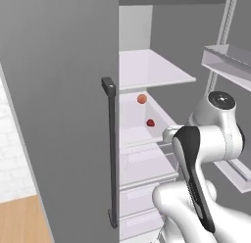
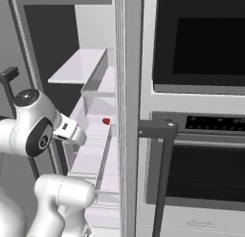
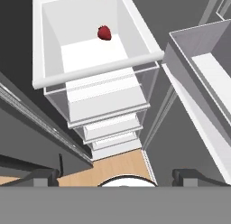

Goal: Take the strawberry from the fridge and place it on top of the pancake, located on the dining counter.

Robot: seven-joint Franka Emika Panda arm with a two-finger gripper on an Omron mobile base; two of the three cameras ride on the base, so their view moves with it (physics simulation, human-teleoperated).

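Note:
The fridge [image 1: 63, 90] has its left door shut and its right door swung open. The strawberry [image 1: 150, 123] [image 2: 106, 121] [image 3: 104, 33], small and dark red, lies on the floor of a white shelf tray [image 3: 99, 69] inside. My gripper [image 3: 119, 175] is open with nothing between its fingers. It hangs outside the tray's front rim, well short of the berry, and looks into the compartment. In the right base view the hand [image 2: 72, 131] is level with that shelf. The pancake and the dining counter are out of view.
An orange round fruit [image 1: 141, 99] sits deeper in the same tray. White drawers [image 3: 113, 128] stack below it and a flat shelf [image 1: 152, 70] lies above. Door bins [image 1: 228, 60] on the open door crowd the right side. Wall ovens [image 2: 206, 40] stand beyond that door.

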